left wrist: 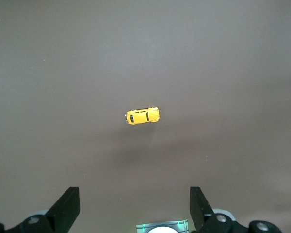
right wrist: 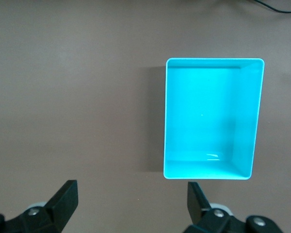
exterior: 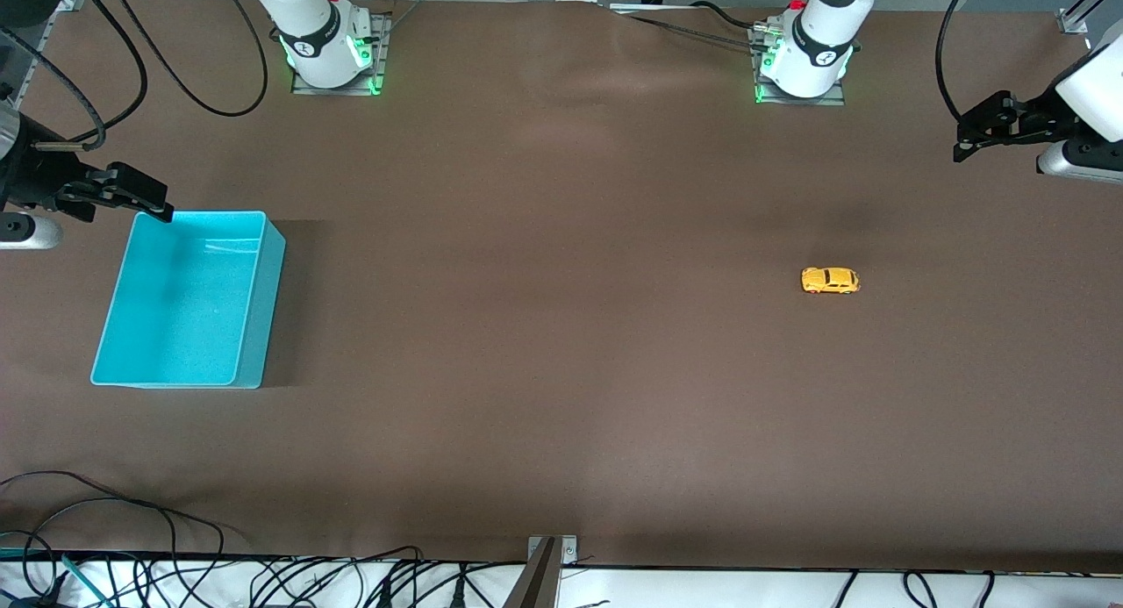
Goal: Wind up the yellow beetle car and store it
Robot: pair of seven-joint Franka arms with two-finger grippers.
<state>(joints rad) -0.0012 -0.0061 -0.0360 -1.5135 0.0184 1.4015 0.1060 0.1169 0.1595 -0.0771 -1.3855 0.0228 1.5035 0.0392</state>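
Note:
The yellow beetle car [exterior: 830,280] stands on its wheels on the brown table toward the left arm's end. It also shows in the left wrist view [left wrist: 142,116]. My left gripper [exterior: 965,143] hangs high over the table at that end, open and empty [left wrist: 135,208], well apart from the car. The turquoise bin [exterior: 263,310] stands empty toward the right arm's end and also shows in the right wrist view [right wrist: 211,119]. My right gripper [exterior: 153,196] hangs over the table beside the bin's corner, open and empty [right wrist: 132,204].
The two arm bases [exterior: 329,51] [exterior: 803,64] stand along the table's edge farthest from the front camera. Loose black cables [exterior: 132,520] lie along the nearest edge, beside a metal bracket [exterior: 548,560]. Bare brown table lies between the car and the bin.

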